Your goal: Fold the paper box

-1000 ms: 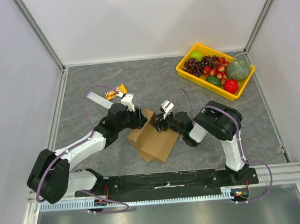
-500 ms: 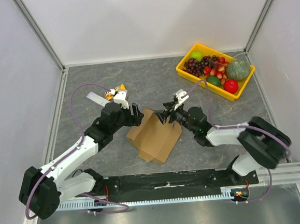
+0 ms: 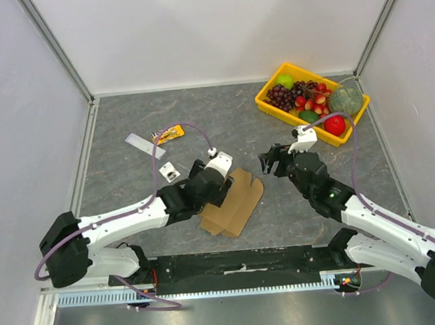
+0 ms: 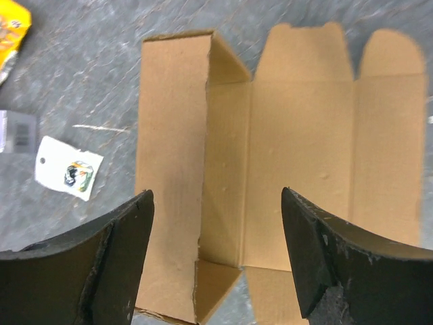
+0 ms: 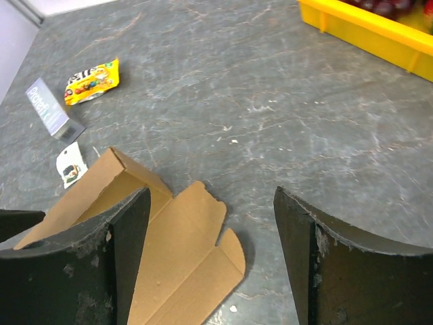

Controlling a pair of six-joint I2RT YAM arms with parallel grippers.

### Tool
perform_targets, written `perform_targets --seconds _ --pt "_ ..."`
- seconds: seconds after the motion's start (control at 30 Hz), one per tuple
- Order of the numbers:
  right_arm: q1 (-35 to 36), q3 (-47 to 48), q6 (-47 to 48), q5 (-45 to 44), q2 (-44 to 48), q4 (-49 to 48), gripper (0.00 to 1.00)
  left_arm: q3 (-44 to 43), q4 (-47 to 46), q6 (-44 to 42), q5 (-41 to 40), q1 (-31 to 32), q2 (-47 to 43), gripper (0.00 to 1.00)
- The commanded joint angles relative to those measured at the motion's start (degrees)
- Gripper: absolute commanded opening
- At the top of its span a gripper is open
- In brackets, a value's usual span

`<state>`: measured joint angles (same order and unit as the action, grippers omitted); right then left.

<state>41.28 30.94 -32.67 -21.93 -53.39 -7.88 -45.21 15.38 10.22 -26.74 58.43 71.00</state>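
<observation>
Since the left end effector (image 4: 216,196) hangs directly over the paper box (image 4: 298,135), the left arm is clearly the nearer one. Its fingers are spread wide and hold nothing. The box sits on the tabletop (image 3: 199,119) just below and ahead of it. One side panel looks folded up by the left finger, and the rest of the sheet lies flat toward and past the right finger, with the rounded tab flaps at the far end. Creases run the way the fingers point, so the jaws straddle across them. My read is that the next fold belongs to this arm.

The left arm reaches low and long from its base, forearm close to the tabletop, wrist above the box's raised side.

The right end effector (image 5: 211,193) is also fully open and empty, clear of the cardboard. From it, the box lies down and to its left, tab flaps nearest, with bare tabletop between. The right arm stretches diagonally out from its base, wrist raised, pointing roughly toward the box. It likely has to close that gap before it can help.
</observation>
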Motion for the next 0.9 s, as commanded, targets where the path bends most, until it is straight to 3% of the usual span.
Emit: perform_targets --seconds 0.0,0.33,0.63,0.87 --pt "-2.42 2.99 -4.34 -2.42 3.37 10.86 0.81 -4.79 5.1 -3.27 -13.23 2.64 5.89 0.82" --pt "-7.08 0.44 -3.9 2.86 3.99 9.73 0.81 -9.81 7.03 -5.64 -19.92 3.7 16.26 0.77" --pt "-8.67 -1.23 -3.72 4.7 4.52 8.32 0.81 -10.6 7.21 -7.14 -22.21 3.88 19.52 0.57" --pt "-9.11 -2.02 -4.34 6.46 4.52 5.95 0.81 -10.86 6.42 -8.11 -23.97 3.97 20.22 0.51"
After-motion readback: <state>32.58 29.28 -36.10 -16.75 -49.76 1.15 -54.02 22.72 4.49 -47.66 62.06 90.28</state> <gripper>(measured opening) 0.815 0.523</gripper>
